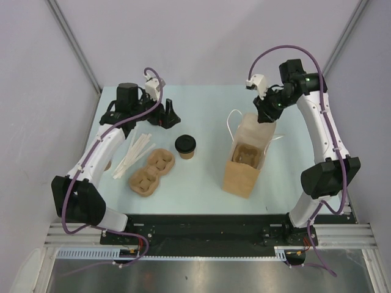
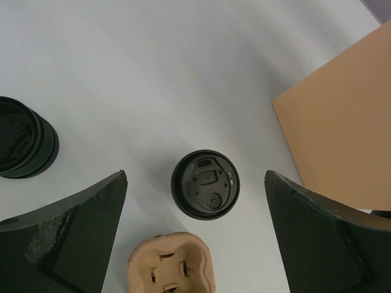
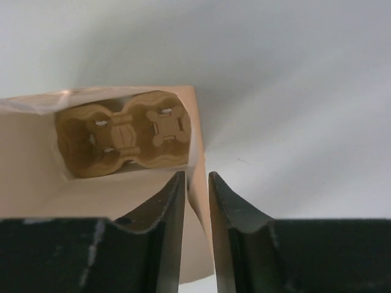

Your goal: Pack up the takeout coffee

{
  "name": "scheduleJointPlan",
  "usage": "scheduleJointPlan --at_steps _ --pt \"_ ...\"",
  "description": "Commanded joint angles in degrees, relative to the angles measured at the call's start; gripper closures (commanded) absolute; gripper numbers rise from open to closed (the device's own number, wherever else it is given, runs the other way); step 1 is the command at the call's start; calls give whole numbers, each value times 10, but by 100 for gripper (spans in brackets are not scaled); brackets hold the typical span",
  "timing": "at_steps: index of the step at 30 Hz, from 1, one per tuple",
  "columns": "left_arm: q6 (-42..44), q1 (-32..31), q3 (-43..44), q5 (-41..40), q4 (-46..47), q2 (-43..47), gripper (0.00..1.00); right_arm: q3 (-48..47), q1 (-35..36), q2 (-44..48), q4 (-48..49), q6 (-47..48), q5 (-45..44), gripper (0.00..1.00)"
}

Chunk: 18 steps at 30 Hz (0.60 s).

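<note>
Top view: bag [image 1: 243, 177] stands open and upright on the table [image 1: 201, 195]. The coffee [image 1: 185, 146], lid on, stands upright to the bag's left, apart from it. One loose tray lies farther left of the bag, just beyond the coffee, and the sticks [image 1: 131, 155] are farther left again. Left wrist view adds what the top view hides: a stack of lids [image 2: 24, 137] well left of the bag, and the coffee's lid seen from straight above, centred between the fingers and below them, touching neither. Right wrist view also looks down into the bag: one bagged tray [image 3: 122, 131] sits flat at the bottom. Left arm stretches forward from its base along the table's left side, wrist turned toward the bag. The left gripper [image 1: 164, 116] hangs above the table with fingers spread wide, holding nothing. Right arm rises from its base, elbow out to the right of the bag, forearm folded back inward. The right gripper [image 1: 264, 117] points down at the bag's far rim, fingers drawn close with a narrow gap and the paper edge in that gap. Whether they pinch it cannot be told.
</note>
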<state>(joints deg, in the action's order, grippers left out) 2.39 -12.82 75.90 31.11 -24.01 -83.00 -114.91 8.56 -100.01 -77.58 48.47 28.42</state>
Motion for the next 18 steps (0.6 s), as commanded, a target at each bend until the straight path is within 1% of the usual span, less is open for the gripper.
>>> scheduleJointPlan --at_steps 1,2,3,4,8,13,18 --pt "-13 20 9 7 5 6 0 -27 41 5 -35 7 -21 80" --pt "11 21 9 8 0 7 0 -30 49 9 -35 4 -24 94" --pt "29 23 9 19 -7 8 1 -34 56 19 -35 1 -25 100" --pt "65 22 9 24 -22 7 0 -33 68 25 -27 -4 -25 100" --pt "133 22 10 13 -56 1 0 -15 98 62 -1 -29 -47 100" --pt "187 9 -9 -21 -54 -1 0 3 128 92 13 -64 -69 100" --pt "227 -32 -23 -62 -55 -13 0 13 152 112 30 -99 -91 100"
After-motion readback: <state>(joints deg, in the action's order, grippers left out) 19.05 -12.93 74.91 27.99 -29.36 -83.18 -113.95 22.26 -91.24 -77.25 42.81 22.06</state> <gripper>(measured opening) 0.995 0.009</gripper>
